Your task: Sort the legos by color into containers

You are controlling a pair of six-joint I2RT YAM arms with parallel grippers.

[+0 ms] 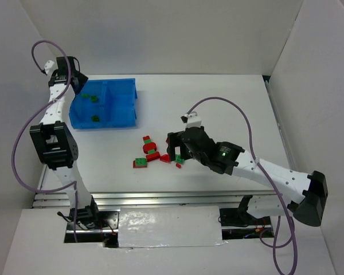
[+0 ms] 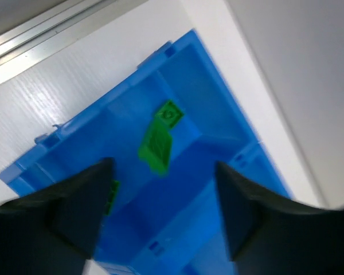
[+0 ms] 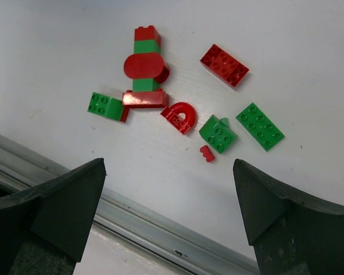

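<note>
The blue bin (image 1: 132, 112) stands at the back left. Its left compartment (image 1: 83, 112) holds two green legos (image 1: 95, 118), and a third is falling in; I see no brick in the right compartment (image 1: 121, 100). My left gripper (image 1: 78, 83) hovers over the bin's left side, open (image 2: 163, 172). A blurred green brick (image 2: 159, 137) is falling beyond its fingers, apart from both. A second green piece (image 2: 112, 196) shows by the left finger (image 2: 83, 209). Red and green legos (image 1: 150, 150) lie loose mid-table. My right gripper (image 1: 173, 150) hangs open over them (image 3: 169, 163), holding nothing.
In the right wrist view the pile includes a stacked red-and-green piece (image 3: 144, 69), a red arch (image 3: 180, 116), a red brick (image 3: 224, 65), a green plate (image 3: 260, 126) and a tiny red bit (image 3: 206, 153). A metal rail (image 3: 160, 229) marks the table's near edge. White walls enclose the table.
</note>
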